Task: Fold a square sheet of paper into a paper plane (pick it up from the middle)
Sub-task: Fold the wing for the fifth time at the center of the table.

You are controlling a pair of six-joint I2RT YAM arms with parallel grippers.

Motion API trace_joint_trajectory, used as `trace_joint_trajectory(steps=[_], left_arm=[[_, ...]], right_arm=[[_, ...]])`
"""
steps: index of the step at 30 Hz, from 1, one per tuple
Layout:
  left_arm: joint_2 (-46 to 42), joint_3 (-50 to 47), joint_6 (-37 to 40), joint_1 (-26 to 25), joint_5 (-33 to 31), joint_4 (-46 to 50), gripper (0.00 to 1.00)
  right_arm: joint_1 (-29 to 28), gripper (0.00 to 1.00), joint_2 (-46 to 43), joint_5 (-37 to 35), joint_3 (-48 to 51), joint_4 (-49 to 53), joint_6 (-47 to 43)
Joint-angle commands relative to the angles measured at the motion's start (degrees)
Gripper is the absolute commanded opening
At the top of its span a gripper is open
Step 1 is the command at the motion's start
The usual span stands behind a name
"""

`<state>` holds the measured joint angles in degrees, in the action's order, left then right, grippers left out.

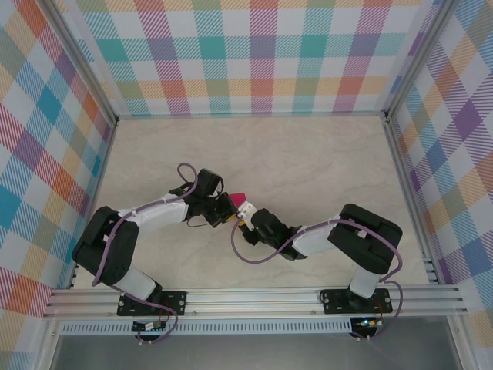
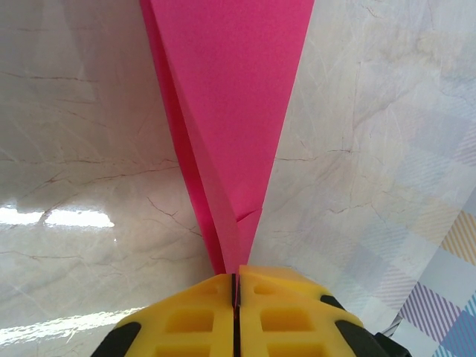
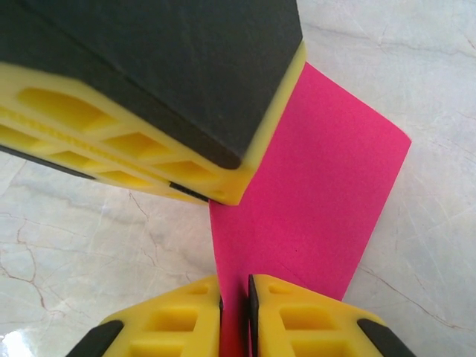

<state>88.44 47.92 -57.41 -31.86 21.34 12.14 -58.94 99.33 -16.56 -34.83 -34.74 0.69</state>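
The paper plane (image 2: 230, 111) is a narrow magenta-pink dart with a centre crease, held just above the marble table between both grippers. My left gripper (image 2: 236, 277) is shut on its pointed end, and the folded layers fan out away from the jaws. In the right wrist view the paper plane (image 3: 312, 186) runs into my right gripper (image 3: 235, 286), whose jaws are still part open around it. The left gripper's fingers (image 3: 149, 89) sit just beyond. From above, the left gripper (image 1: 228, 202) and right gripper (image 1: 245, 212) meet at the paper plane (image 1: 238, 198).
The marble table (image 1: 308, 162) has bare room behind and to both sides of the arms. Plaid walls (image 1: 254, 54) close in the back and sides. An aluminium rail (image 1: 254, 297) runs along the near edge, with purple cables looping off both arms.
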Motion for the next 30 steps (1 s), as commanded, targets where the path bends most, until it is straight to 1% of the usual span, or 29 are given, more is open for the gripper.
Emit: trace_joint_trajectory(steps=[1,5,7,10,13,15,22,25,30], left_arm=[[0.13,1.96,0.1,-0.5,-0.59,1.46,0.13],[-1.67,2.86,1.43,0.27,-2.4,3.28,0.28],[-3.12,3.01,2.15,1.09,-3.66,6.06,0.36],[-5.63,2.42,2.8,2.76,-5.2,6.98,0.46],[-7.89,0.99,2.91,4.03,-6.28,6.36,0.53],[-8.65,-0.1,2.96,4.17,-6.75,5.07,0.57],[-8.95,-5.43,2.63,4.17,-4.09,-4.52,0.57],[-8.5,-6.89,3.26,4.18,-2.8,-7.52,0.54],[-6.79,-9.32,3.2,4.13,-0.32,-12.82,0.44]], right_arm=[[0.41,0.15,-0.84,3.31,0.07,-2.35,3.31],[2.63,0.13,-0.81,7.53,0.7,-2.6,7.49],[3.9,0.11,-0.82,10.11,1.0,-2.57,9.42],[5.91,0.09,-0.97,13.72,1.32,-2.96,12.65],[8.33,0.08,-0.82,18.64,1.52,-3.81,16.47],[9.12,0.07,-0.66,20.39,1.21,-3.68,17.98],[12.91,0.08,0.66,27.36,1.52,-4.96,24.08],[13.97,0.09,1.38,29.46,1.11,-4.46,26.02],[14.71,0.14,2.49,31.89,0.66,-3.18,27.73]])
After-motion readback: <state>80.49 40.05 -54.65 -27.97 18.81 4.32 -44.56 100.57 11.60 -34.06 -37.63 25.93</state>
